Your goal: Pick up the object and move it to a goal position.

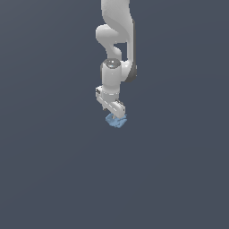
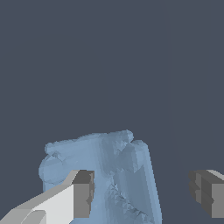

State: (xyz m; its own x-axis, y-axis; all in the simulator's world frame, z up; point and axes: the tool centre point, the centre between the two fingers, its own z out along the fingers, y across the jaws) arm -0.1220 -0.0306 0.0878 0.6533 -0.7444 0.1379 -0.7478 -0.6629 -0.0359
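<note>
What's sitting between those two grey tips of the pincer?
In the wrist view, the light-blue lump sits between the fingertips, nearer one; the rest is bare floor.

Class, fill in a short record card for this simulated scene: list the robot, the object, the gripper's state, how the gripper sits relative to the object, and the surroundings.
robot: one white arm, reaching down from the top of the exterior view
object: light-blue lumpy object, darker blue streaks
gripper: gripper open, fingers spread wide
relation: object lies between the fingers, nearer one finger; a clear gap separates it from the other finger
contact: cannot tell whether the near finger touches it
surroundings: plain dark grey-blue ground; no goal marker visible
</note>
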